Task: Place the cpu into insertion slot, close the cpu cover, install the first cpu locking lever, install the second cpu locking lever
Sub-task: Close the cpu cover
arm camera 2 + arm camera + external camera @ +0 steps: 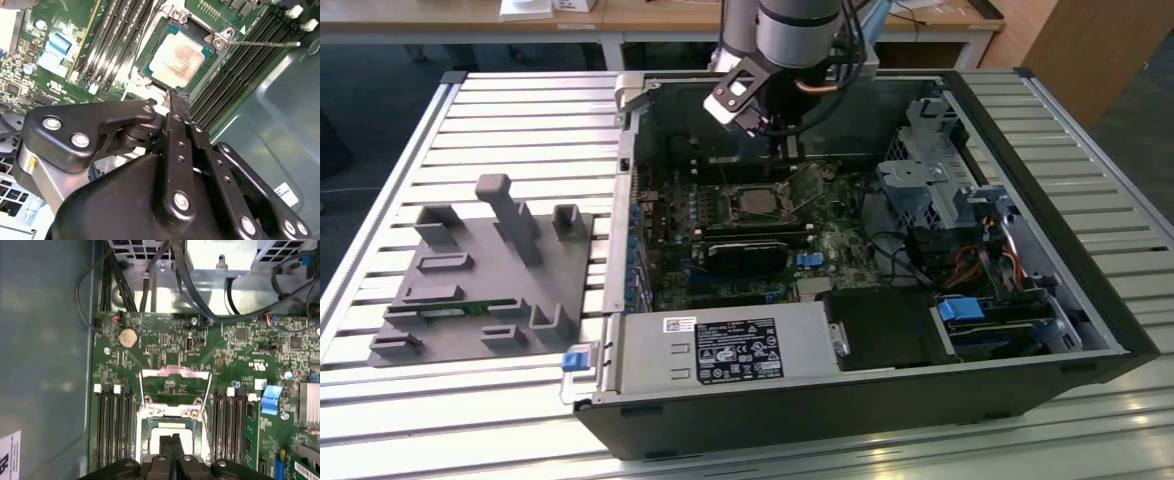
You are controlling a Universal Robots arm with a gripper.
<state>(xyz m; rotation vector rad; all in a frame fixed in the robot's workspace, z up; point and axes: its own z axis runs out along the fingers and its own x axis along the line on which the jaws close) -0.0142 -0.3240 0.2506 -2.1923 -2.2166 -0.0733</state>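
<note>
cpu (165, 427) partly hidden behind the jaws, cpu cover (167, 412) cut by the edge — arm (794, 30) cropped

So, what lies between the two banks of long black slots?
The insertion slot, with the cpu lying in it; the second wrist view shows this.

Over the small square socket with a silvery metal rim (754, 203) we have room from above: the black computer case (881, 415) lies open upward, with the grey robot arm (794, 30) standing in that opening. Long black narrow slots (114, 425) run close along both sides of the socket (a tight lane, in the first wrist view). A thin silvery lever rod (260, 44) juts sideways in the second wrist view. Black cables (122, 287) crowd past the green circuit board (165, 335), and a grey-blue sheet-metal wall (45, 365) closes one flank.
</note>
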